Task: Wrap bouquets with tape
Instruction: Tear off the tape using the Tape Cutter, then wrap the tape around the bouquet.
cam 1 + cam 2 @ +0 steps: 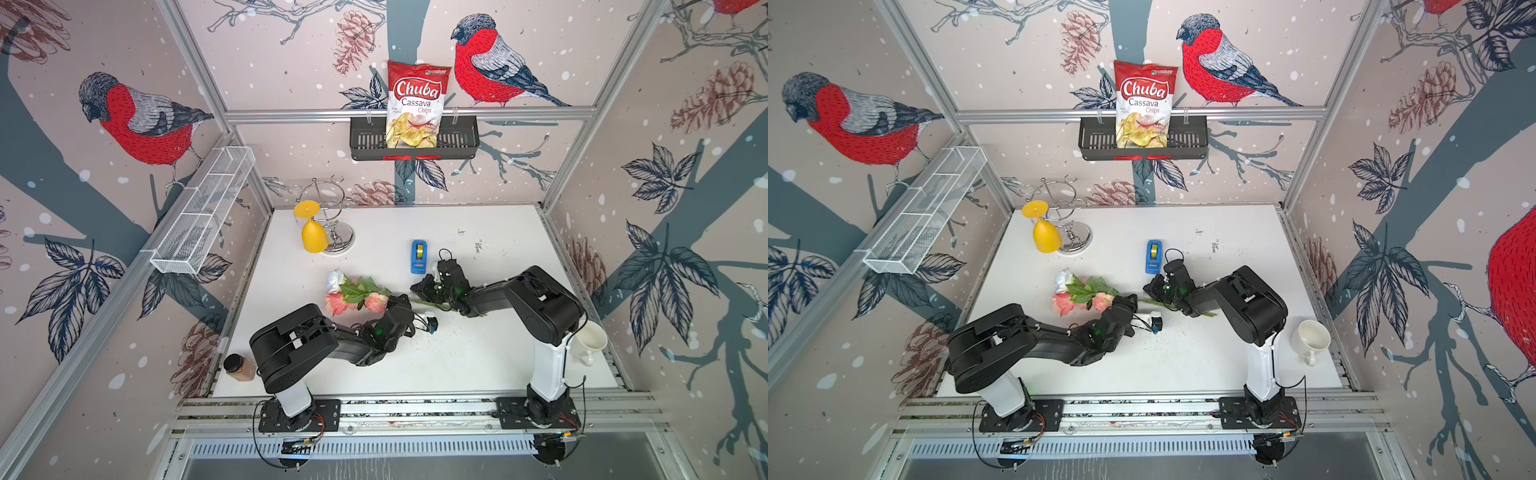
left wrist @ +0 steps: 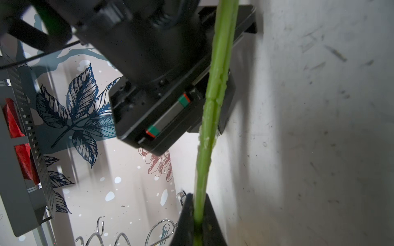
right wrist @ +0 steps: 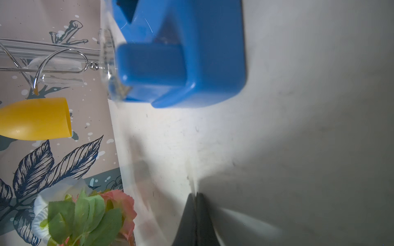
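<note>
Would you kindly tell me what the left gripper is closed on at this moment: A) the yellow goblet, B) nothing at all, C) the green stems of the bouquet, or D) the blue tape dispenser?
C: in the left wrist view the left gripper is shut on the bouquet's green stems, and in the top views the blue tape dispenser stands apart on the table.

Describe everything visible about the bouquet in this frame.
The bouquet is a small bunch of artificial flowers: pink and white blooms, green leaves, long thin green stems. It is held above mid-table, blooms toward the yellow goblet's side, stems toward the right arm. The left gripper is shut on the stems, which look like moulded plastic.
</note>
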{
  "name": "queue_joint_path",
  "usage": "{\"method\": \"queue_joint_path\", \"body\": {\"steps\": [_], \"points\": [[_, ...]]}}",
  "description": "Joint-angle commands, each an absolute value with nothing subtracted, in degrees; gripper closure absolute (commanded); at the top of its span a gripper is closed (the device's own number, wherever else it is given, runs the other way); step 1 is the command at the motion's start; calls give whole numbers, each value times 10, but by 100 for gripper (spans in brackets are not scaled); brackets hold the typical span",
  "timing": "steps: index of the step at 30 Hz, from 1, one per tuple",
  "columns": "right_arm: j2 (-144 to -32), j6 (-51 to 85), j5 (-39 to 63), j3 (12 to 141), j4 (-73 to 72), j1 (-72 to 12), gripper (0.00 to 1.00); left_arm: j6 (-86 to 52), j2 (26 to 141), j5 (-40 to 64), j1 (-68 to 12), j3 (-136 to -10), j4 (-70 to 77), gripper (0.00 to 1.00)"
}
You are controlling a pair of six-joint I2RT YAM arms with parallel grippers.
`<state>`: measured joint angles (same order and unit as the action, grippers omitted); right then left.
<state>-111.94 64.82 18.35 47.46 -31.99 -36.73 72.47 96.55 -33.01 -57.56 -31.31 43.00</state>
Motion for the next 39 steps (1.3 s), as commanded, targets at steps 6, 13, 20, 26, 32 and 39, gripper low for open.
{"method": "queue_joint_path", "body": {"steps": [6, 13, 20, 26, 32, 39], "points": [[-983, 538, 10, 537, -162, -372, 41, 740, 871, -300, -598, -313, 433, 100], [-805, 405, -82, 542, -7, -344, 21, 702, 726, -167, -603, -346, 215, 100], [-639, 289, -87, 527, 93, -303, 17, 714, 642, -64, -603, -345, 102, 100], [-518, 208, -80, 487, 95, -302, 16, 716, 637, 6, -595, -342, 79, 100], [-479, 205, 17, 502, 170, -305, 17, 702, 688, 59, -560, -372, 76, 100], [-451, 220, 63, 496, 221, -332, 17, 670, 728, 106, -549, -418, 53, 100]]}}
